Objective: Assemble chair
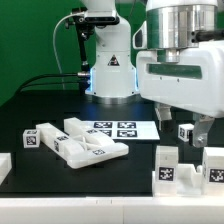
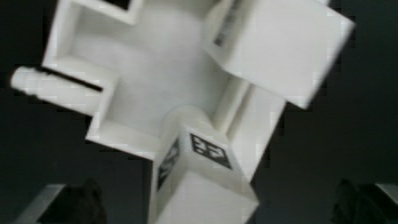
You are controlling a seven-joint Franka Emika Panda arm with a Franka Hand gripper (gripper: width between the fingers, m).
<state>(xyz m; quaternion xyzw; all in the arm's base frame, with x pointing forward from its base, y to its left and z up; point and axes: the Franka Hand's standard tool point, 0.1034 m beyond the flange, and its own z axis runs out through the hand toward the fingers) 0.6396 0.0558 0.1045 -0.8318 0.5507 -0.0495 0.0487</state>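
Chair (image 1: pixel 88 146): not one piece yet, just loose chunky white plastic parts carrying small black-and-white square tags. The biggest is a flat slotted panel (image 1: pixel 95 150) lying mid-worktop, toward the exterior view's left. A tagged block (image 1: pixel 31 140) sits just beside it on the side nearer the worktop's left edge. Two upright tagged pieces (image 1: pixel 166 170) stand near the front edge, toward the exterior view's right corner. A small tagged piece (image 1: pixel 185 131) shows just under my hand there; I can't tell how close it really is.

Wrist view is blurry. The part with the two upright pieces fills most of it, with rectangular cut-outs and a round peg (image 2: pixel 36 84) sticking out of one side. A tagged leg (image 2: pixel 203 150) stands upright on it; I can't tell if it's seated or just resting.

My gripper (image 1: pixel 187 122) hangs above the worktop with its jaws spread wide and nothing pinched. The dark fingertips (image 2: pixel 75 200) sit either side of the tagged leg, clear of it.

The marker board (image 1: pixel 118 128) lies flat behind the panel, toward the back edge. The worktop (image 1: pixel 40 105) is matte black with a pale strip along the front edge. My base (image 1: pixel 108 62) stands mid back edge, and black cables (image 1: pixel 45 78) trail off to the exterior view's left. Behind is a green backdrop (image 1: pixel 30 30).
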